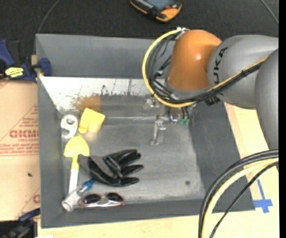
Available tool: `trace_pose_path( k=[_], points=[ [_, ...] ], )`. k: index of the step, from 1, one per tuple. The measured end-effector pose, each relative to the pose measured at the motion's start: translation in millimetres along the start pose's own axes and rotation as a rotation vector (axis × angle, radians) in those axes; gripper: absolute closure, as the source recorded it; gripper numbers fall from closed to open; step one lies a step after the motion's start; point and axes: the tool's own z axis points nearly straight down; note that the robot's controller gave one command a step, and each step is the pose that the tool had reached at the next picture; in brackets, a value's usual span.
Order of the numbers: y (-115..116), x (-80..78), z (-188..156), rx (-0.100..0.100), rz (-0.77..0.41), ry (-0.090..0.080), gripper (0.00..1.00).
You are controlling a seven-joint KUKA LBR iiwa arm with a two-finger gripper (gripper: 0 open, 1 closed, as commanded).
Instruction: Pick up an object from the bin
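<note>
My gripper [157,132] hangs below the orange wrist cover, over bare bin floor near the middle of the bin towards its back wall, with nothing seen in it. The nearest loose thing is a black glove [114,167], lying flat to the lower left of the gripper and apart from it. A yellow sponge-like block [91,120] lies further left near the back-left corner. A yellow scoop with a pale handle [76,152] lies along the left wall beside the glove.
A white piece shaped like a figure 9 sits left of the yellow block. Sunglasses [102,200] and a clear tube with a blue cap [78,195] lie at the front-left corner. The arm and its cables cover the bin's back right.
</note>
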Motion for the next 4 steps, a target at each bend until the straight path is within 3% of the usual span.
trace_pose_path(
  k=[1,2,3,4],
  points=[
    [0,-1.5,-5,0.0,0.0,-0.008,0.0],
    [77,30.2,77,-0.002,-0.226,0.001,0.0],
    [78,43.4,30,0.0,-0.208,-0.012,0.0],
    [154,77.8,44,-0.001,-0.729,-0.003,0.0]
  ],
)
